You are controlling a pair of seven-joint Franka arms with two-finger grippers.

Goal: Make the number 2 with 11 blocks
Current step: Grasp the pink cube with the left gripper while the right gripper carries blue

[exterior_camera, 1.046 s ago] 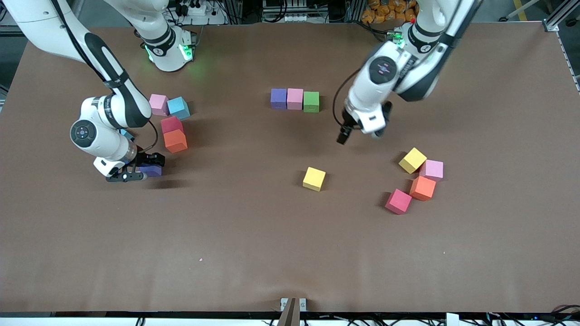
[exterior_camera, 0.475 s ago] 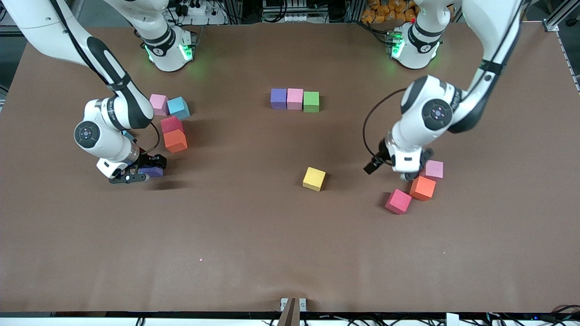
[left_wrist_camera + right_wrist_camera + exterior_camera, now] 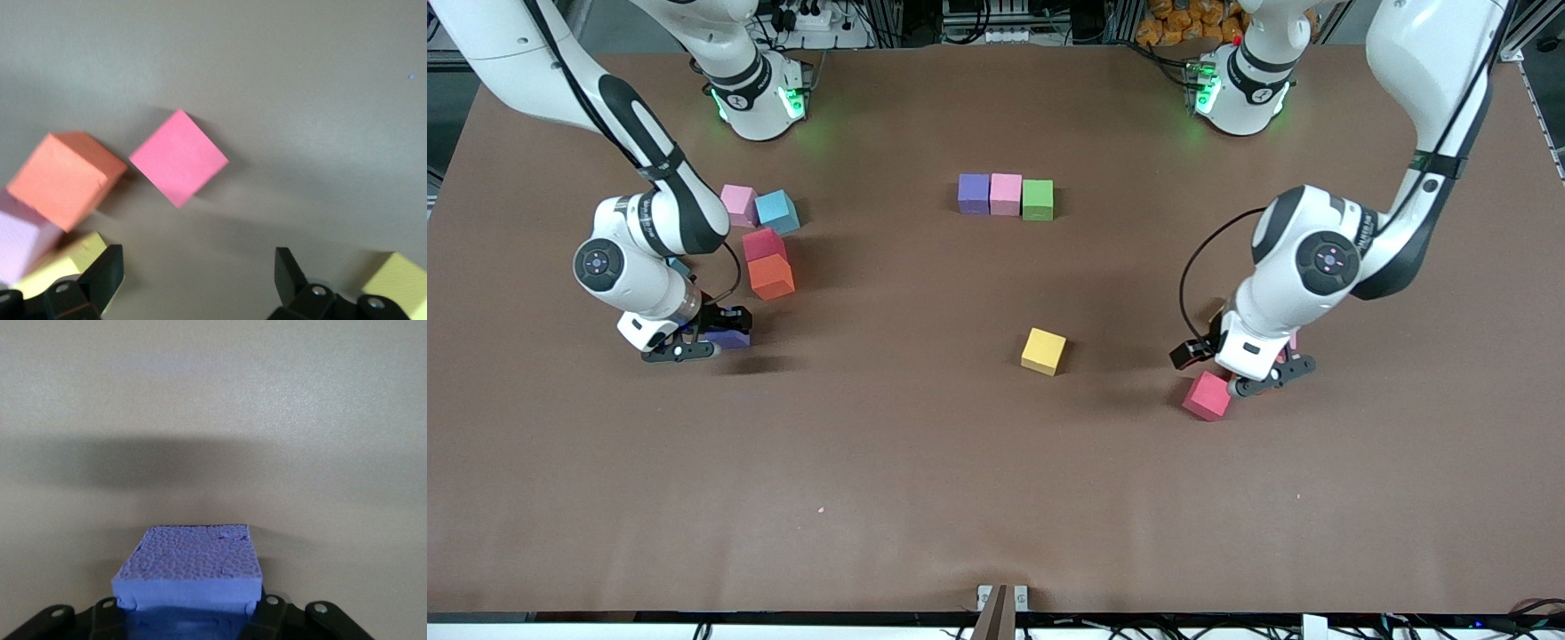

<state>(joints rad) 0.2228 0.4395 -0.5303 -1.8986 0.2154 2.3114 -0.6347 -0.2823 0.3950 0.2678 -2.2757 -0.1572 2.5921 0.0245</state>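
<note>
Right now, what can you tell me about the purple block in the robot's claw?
The purple block is a small cube that looks like soft foam, with a bumpy, pebbled top face. It sits level between the fingers of the right claw, which is shut on it, low at the table near the right arm's end. It is nearer the front camera than the orange block and touches no other block.

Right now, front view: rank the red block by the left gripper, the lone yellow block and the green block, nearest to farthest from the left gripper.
1. Red block: right beside the left gripper, at the left arm's end of the table.
2. Yellow block: alone, mid-table.
3. Green block: end of the purple-pink-green row, nearer the robots' bases.
</note>
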